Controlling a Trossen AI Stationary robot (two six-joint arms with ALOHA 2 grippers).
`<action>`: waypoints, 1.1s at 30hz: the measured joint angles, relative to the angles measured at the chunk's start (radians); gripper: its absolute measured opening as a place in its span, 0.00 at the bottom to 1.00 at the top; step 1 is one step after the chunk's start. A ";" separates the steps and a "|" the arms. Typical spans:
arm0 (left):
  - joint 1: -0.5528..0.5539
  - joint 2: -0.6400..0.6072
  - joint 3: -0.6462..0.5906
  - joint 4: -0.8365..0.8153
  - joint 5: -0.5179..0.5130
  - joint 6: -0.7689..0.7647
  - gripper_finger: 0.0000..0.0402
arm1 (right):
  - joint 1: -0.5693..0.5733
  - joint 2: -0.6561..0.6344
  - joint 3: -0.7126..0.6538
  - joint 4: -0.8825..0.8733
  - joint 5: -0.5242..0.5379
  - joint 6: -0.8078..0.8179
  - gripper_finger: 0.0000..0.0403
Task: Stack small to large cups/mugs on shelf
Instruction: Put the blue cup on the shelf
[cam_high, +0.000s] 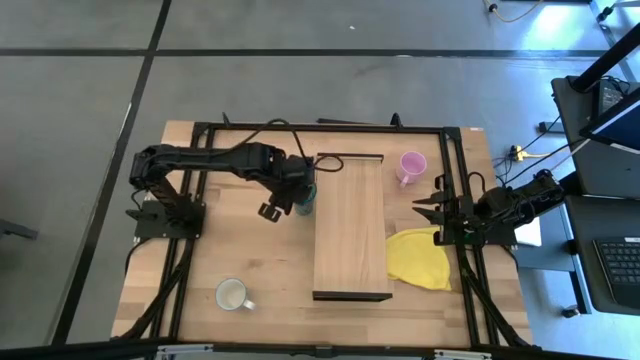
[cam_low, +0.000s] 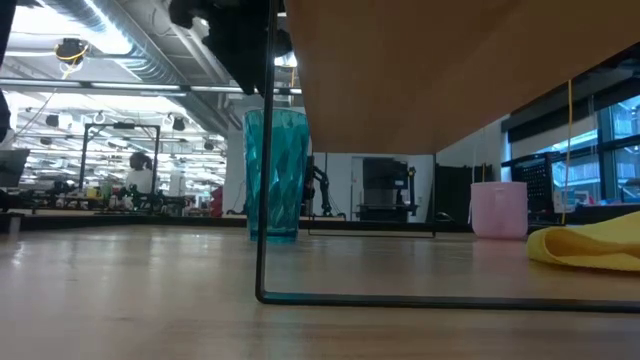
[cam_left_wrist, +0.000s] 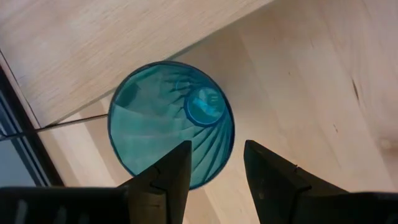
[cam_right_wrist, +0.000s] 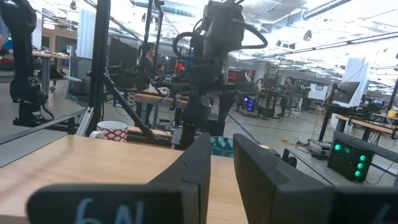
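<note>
The teal tumbler (cam_high: 306, 201) stands upright on its base on the tabletop, just off the shelf's (cam_high: 350, 225) left edge. My left gripper (cam_high: 298, 195) is open just above it, pointing down. In the left wrist view one finger (cam_left_wrist: 174, 171) is over the tumbler's mouth (cam_left_wrist: 168, 124) and the other (cam_left_wrist: 267, 174) is outside the rim. The pink mug (cam_high: 411, 166) stands on the table right of the shelf's far end. The white mug (cam_high: 232, 294) stands at the near left. My right gripper (cam_high: 424, 203) waits at the table's right, open by a narrow gap and empty.
A yellow cloth (cam_high: 420, 258) lies on the table between the shelf's near right side and my right arm. The shelf stands raised on thin dark legs (cam_low: 262, 200). A black frame (cam_high: 200, 200) runs round the table. The shelf's top is bare.
</note>
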 joint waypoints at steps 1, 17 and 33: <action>0.000 0.000 0.000 0.001 0.000 -0.001 0.35 | 0.000 0.000 0.000 0.000 0.000 0.000 0.18; -0.007 -0.001 -0.127 0.042 0.008 -0.117 0.35 | 0.000 0.000 0.000 0.000 0.000 0.000 0.18; -0.002 -0.002 -0.152 0.177 -0.010 -0.106 0.35 | 0.000 0.000 0.000 0.000 0.000 0.000 0.18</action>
